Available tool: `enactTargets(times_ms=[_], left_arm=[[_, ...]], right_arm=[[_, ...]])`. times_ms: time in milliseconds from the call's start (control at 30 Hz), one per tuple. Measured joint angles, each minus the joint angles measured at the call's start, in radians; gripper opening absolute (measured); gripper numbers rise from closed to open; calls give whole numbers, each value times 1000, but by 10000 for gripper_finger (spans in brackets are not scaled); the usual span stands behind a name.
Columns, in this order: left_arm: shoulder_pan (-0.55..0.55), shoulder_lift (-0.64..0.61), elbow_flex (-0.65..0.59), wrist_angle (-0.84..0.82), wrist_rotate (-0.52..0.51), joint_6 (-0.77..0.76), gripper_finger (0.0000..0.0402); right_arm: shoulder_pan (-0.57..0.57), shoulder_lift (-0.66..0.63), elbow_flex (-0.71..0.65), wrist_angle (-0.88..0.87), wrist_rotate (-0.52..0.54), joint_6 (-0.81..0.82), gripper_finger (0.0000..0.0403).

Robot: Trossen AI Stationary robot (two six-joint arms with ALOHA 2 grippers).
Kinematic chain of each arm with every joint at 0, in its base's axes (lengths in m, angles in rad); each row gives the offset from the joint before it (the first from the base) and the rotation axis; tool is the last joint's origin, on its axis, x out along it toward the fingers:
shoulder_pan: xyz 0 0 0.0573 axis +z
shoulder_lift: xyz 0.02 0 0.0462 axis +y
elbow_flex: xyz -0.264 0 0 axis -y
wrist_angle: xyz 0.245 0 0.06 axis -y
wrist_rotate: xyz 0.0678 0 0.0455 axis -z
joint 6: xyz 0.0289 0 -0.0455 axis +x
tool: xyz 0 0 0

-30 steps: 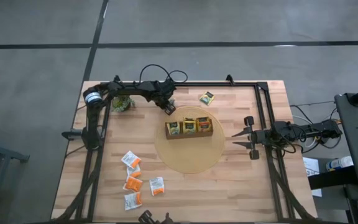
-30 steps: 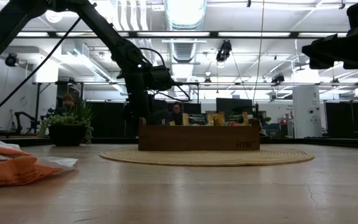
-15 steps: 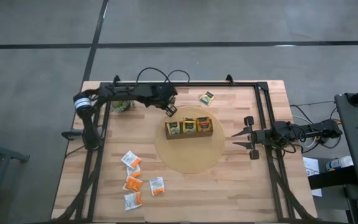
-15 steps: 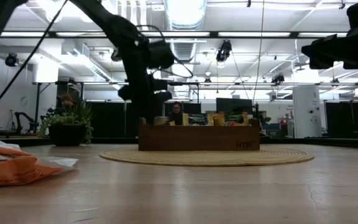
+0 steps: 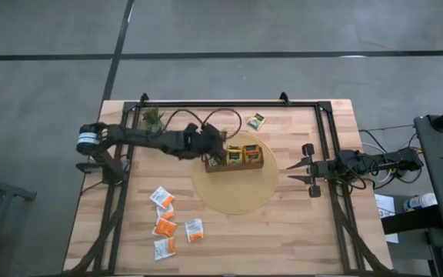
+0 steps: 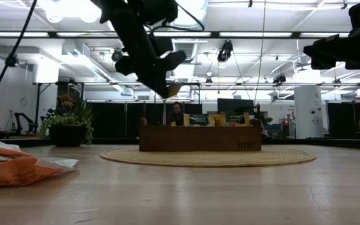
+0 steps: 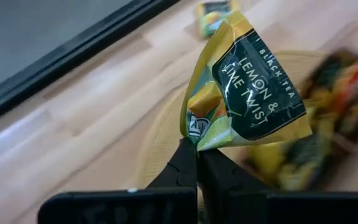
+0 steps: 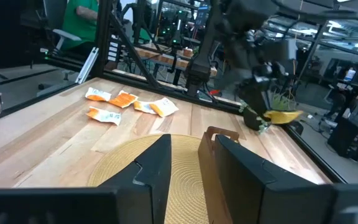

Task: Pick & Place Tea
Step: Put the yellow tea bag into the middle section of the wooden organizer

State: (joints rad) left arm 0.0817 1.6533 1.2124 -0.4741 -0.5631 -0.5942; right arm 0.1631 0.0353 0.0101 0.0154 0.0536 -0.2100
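Note:
My left gripper (image 5: 215,151) hangs high over the left end of the brown wooden tray (image 5: 237,164), shut on a yellow and dark green tea sachet (image 7: 247,93). In the low view the gripper (image 6: 167,87) is well above the tray (image 6: 199,139). Three groups of yellow sachets (image 5: 243,155) stand in the tray, whose left end the gripper partly hides. Another yellow sachet (image 5: 255,120) lies flat near the far edge. Several orange and white sachets (image 5: 165,223) lie near the left front. My right gripper (image 5: 297,171) waits open to the right of the mat. My left gripper pinches the sachet by its lower corner (image 7: 194,134) between the two fingertips (image 7: 188,163). The fingers slant down from the table's left. The rest of the sachet sticks out beyond them, bulged and lifted clear above the tray.
The tray sits on a round woven mat (image 5: 235,192) at the table's middle. A small green potted plant (image 5: 153,119) stands near the far left corner. A black frame (image 5: 229,103) runs along the far edge and both sides. Bare wood lies between the mat and the near edge.
My left gripper has risen from table height beside the mat's far left edge. It has swung toward the near edge and slightly right, and now stands over the tray's left end. The plant, earlier partly under the arm, now shows.

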Motion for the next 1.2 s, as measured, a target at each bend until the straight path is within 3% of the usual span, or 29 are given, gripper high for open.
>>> enactTargets(times_ms=[233,400,800,1100,1200], left_arm=[[-102,0,-61,216,-66,-90,0],[-128,6,-133,418,-67,-134,0],[-177,116,-162,684,-47,-271,0],[-253,156,-144,692,-314,-399,0],[-263,157,-144,691,-335,-413,0]], right_arm=[[0,0,0,0,0,0,129],[0,0,0,0,0,0,127],[0,0,0,0,0,0,116],[0,0,0,0,0,0,125],[0,0,0,0,0,0,128]])
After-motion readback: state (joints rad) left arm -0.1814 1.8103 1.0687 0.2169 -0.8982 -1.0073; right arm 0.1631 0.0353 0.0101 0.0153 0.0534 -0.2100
